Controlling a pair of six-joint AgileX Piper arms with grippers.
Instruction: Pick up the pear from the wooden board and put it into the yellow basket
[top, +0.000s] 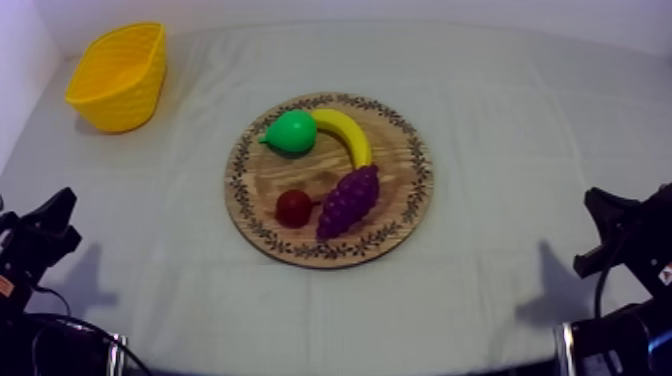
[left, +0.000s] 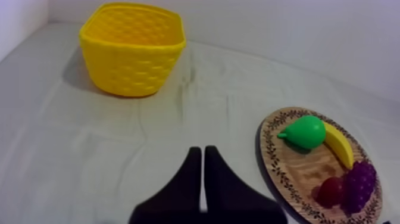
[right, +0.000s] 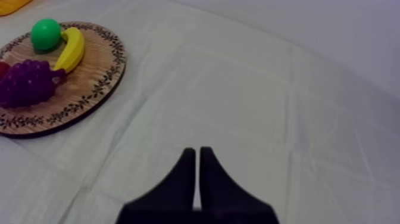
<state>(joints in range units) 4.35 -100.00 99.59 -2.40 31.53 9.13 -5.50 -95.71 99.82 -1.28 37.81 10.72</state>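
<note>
A green pear (top: 291, 132) lies on the round wooden board (top: 400, 215) at its far left part, touching the banana (top: 346, 134). From the left wrist view the pear (left: 306, 131) sits on the board (left: 275, 158) beyond my left gripper (left: 199, 152), which is shut on nothing over bare cloth. The yellow basket (top: 120, 75) stands at the table's far left; the same basket (left: 133, 47) rises upright ahead of the left gripper. My left gripper (top: 58, 208) is raised at the left, and my right gripper (top: 600, 203) at the right. My right gripper (right: 194, 153) is shut, far from the board (right: 89, 89).
On the board also lie a purple bunch of grapes (top: 349, 199) and a small red fruit (top: 293, 207). A white wall borders the table at the far side and the left. Bare cloth stretches between the board and the basket.
</note>
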